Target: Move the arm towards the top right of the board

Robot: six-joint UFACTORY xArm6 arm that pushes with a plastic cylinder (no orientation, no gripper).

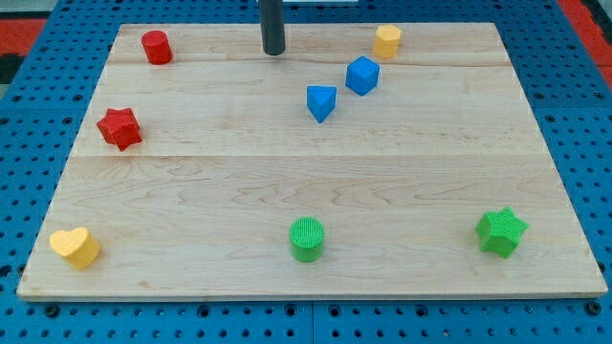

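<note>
My tip (pixel 274 51) touches the wooden board (pixel 306 191) near its top edge, a little left of centre. The yellow hexagonal block (pixel 387 40) sits to the tip's right near the board's top right. The blue cube (pixel 362 75) and the blue triangular block (pixel 321 101) lie below and right of the tip. The red cylinder (pixel 157 47) is to the tip's left at the top left. No block touches the tip.
A red star block (pixel 120 128) sits at the left edge. A yellow heart block (pixel 76 247) is at the bottom left, a green cylinder (pixel 307 239) at the bottom centre, a green star block (pixel 501 231) at the bottom right. Blue pegboard surrounds the board.
</note>
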